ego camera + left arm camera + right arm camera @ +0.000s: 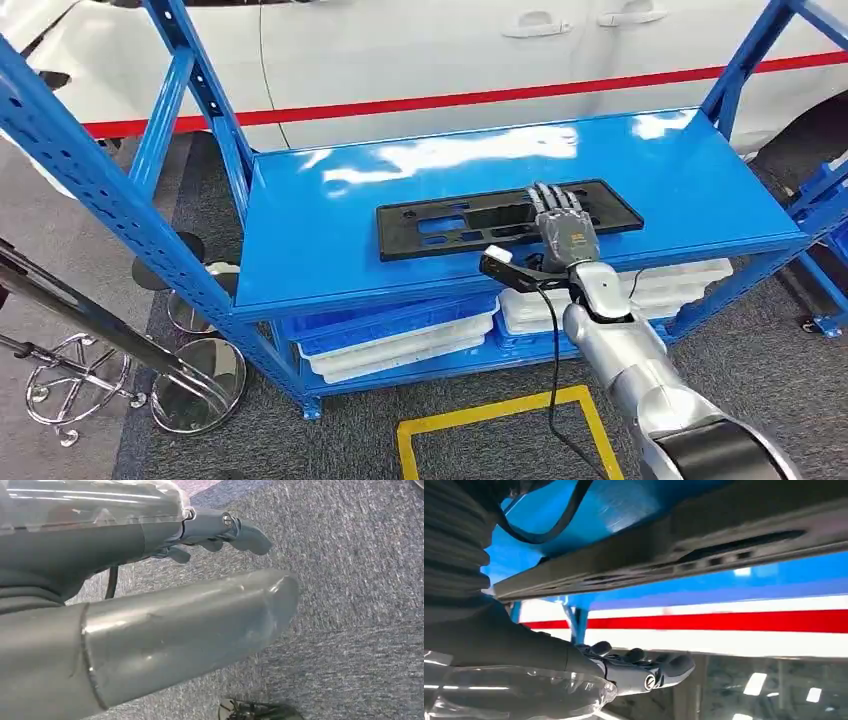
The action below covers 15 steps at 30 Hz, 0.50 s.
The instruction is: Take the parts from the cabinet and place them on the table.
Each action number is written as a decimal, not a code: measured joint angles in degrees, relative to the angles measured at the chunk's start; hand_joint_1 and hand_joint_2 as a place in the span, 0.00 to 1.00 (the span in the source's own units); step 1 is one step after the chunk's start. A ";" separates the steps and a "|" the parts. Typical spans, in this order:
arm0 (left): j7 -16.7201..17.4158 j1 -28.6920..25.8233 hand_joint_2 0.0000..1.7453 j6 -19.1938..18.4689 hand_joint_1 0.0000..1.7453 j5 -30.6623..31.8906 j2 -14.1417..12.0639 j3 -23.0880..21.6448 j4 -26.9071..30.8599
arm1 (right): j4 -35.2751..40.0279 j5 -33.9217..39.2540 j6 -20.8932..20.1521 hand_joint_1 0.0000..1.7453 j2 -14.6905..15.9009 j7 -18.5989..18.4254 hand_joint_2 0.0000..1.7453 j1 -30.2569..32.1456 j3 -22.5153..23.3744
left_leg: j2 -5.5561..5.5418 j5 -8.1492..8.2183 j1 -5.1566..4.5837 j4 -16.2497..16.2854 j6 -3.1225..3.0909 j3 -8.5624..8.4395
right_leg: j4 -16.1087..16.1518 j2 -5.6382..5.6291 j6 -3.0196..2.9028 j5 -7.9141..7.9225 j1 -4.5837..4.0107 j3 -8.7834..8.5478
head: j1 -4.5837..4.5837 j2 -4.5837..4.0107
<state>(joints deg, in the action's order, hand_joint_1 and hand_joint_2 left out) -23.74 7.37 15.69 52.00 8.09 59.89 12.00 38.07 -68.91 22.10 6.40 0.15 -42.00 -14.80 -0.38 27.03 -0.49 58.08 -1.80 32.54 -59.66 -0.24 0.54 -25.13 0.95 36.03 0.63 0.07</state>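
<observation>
A blue metal shelving rack (300, 250) is seen before a white car body with a red stripe (480, 97); no legible writing is made out. A long black plastic part with cut-outs (450, 222) lies flat on its top shelf. The right hand (563, 228) is laid over the part's right portion, fingers extended, nothing gripped. The left hand (220, 535) is seen over grey carpet (360, 580), fingers loosely apart, holding nothing.

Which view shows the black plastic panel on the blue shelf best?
The head view: the whole black panel lies flat on the blue shelf, with the right hand over it. The right wrist view shows its edge close up. The left wrist view faces carpet.
</observation>
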 joint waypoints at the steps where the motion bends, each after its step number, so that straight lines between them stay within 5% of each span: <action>1: -0.09 0.00 0.00 0.00 0.00 0.00 0.00 0.00 0.00 | 0.00 0.26 -0.35 0.00 -0.15 0.44 1.00 -0.05 0.00 | 0.00 0.00 0.00 0.00 0.00 0.00 | 0.01 0.00 0.00 0.00 0.00 -0.01 | 0.00 0.00; 4: -0.26 0.00 0.00 0.00 0.00 -0.02 0.00 0.00 0.00 | 0.00 1.33 -0.83 0.00 -0.63 1.51 1.00 -0.08 -0.02 | -0.01 0.00 -0.01 0.01 0.00 0.01 | 0.07 0.01 0.04 0.03 0.03 -0.04 | 0.00 0.02; 5: -0.28 0.00 0.00 0.00 0.00 -0.02 0.00 0.00 0.00 | 0.00 1.94 -1.07 0.36 -1.00 2.12 1.00 -0.08 -0.04 | -0.01 0.00 -0.01 0.01 -0.01 0.00 | 0.10 0.01 0.04 0.03 0.04 -0.04 | 0.00 0.00; 6: -0.35 0.01 0.00 0.00 0.00 -0.02 0.00 0.00 0.00 | 0.02 2.69 -1.42 0.97 -1.11 2.76 1.00 -0.08 -0.09 | -0.01 0.00 -0.01 0.01 -0.01 0.00 | 0.11 0.01 0.04 0.03 0.05 -0.05 | 0.00 0.02; 15: -0.68 0.00 0.00 -0.07 0.00 -0.02 0.00 0.00 0.00 | 0.52 7.41 -2.69 1.00 -2.23 5.50 1.00 -0.06 -0.46 | -0.02 0.00 0.00 0.01 -0.01 0.00 | 0.13 0.03 0.04 0.03 0.09 -0.06 | 0.00 0.02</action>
<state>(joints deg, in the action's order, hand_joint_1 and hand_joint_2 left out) -24.41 7.37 15.63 51.98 8.09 59.89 12.00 38.60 -61.51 19.41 4.17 5.66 -42.06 -15.25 -0.41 27.03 -0.50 58.09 -1.81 32.54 -59.53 -0.21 0.58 -25.10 1.04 35.97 0.63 0.09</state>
